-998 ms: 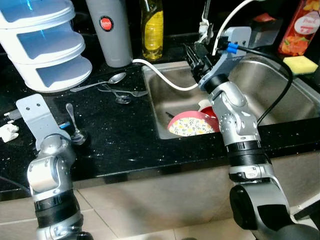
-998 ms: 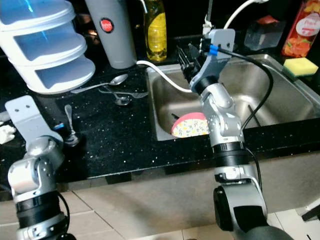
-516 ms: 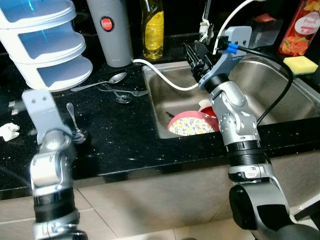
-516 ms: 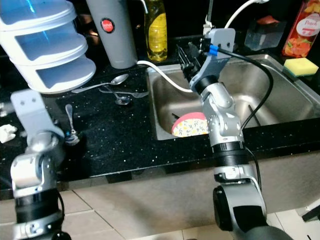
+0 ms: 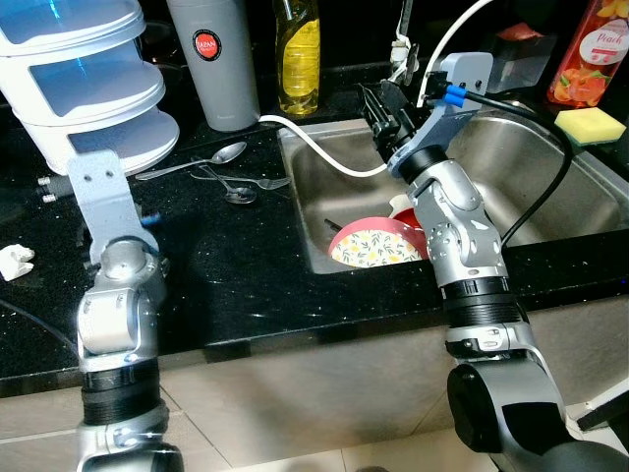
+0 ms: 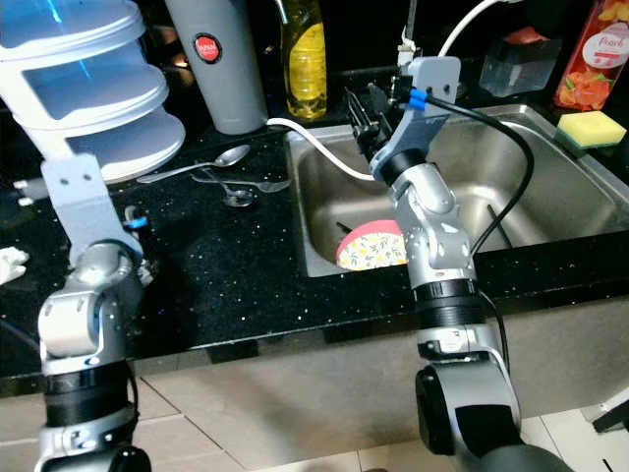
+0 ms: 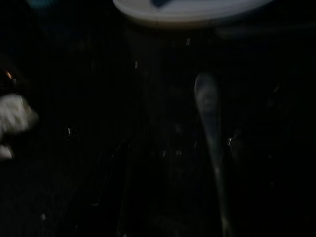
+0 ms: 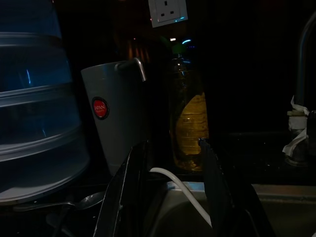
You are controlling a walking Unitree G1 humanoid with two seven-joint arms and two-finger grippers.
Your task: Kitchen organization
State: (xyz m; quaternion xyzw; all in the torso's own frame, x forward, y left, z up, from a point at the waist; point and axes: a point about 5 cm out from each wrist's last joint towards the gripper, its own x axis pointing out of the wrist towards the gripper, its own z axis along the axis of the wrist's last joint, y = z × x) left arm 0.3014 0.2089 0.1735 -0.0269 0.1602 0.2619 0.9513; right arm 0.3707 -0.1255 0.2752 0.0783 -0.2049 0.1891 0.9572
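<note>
While raised over the sink (image 5: 550,187) at frame centre-top, right pincer (image 8: 168,197) parted, holding nothing (left pincer's state untellable), the left one above a spoon (image 7: 210,113) on the dark surface (image 5: 246,265).

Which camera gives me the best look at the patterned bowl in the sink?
The left eye view: the bowl lies nearly whole in the sink. In the right eye view the right arm covers its right side. It lies outside both wrist views.

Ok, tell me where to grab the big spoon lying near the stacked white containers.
Pinch the spoon by its thin handle around the middle, coming straight down from above. It lies flat on the black counter, bowl toward the sink, and the handle has bare counter along both sides.
</note>
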